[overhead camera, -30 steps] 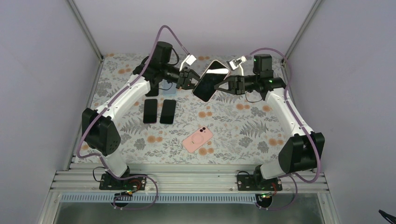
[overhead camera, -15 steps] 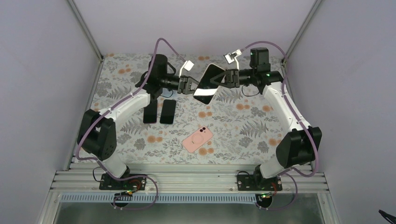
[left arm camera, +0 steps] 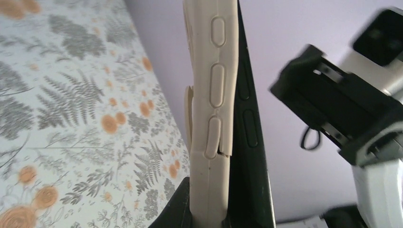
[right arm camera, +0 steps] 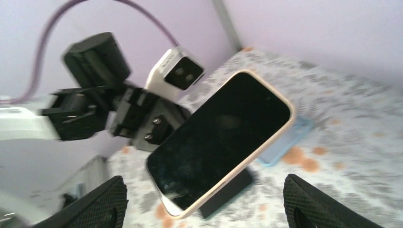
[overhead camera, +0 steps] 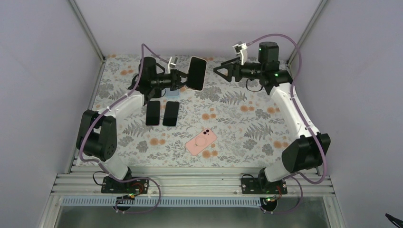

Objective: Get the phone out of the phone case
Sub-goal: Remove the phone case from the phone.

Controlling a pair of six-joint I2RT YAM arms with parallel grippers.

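Beige phone case (left arm camera: 211,95) and phone (left arm camera: 247,123) sit pinched in left jaws; right jaws gape.

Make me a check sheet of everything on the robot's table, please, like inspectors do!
Surface: flowery cloth on the table, lying flat.
Job's things: phone in a cream phone case, held up in the air; the case edge is peeled away along one side of the phone.
Clutter: two black phones side by side, a pink case back up, a light blue flat thing partly under the left arm.
Grippers: left gripper shut on the phone case; right gripper open, apart from it.
Cables: purple cables loop over both arms.
Surroundings: plain lilac walls, metal rail at the near edge.
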